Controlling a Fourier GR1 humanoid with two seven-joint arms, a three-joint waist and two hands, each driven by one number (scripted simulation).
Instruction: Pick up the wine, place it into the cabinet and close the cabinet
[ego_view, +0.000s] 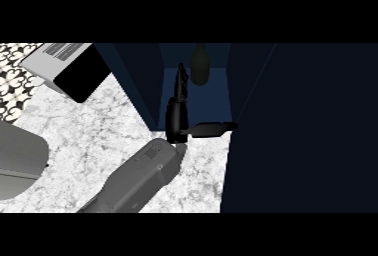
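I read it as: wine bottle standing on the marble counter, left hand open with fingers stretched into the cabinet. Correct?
Not quite. The wine bottle is inside the cabinet, just beside the fingertips, not on the marble counter. The head view shows this. The rest holds: the left hand is open, fingers stretched into the cabinet.

No readable text — no labels, numbers.

A single head view looks steeply down from above the near edge onto the marble tabletop (88, 135), facing the far side, where the open dark cabinet (295, 125) fills the right, fairly close.
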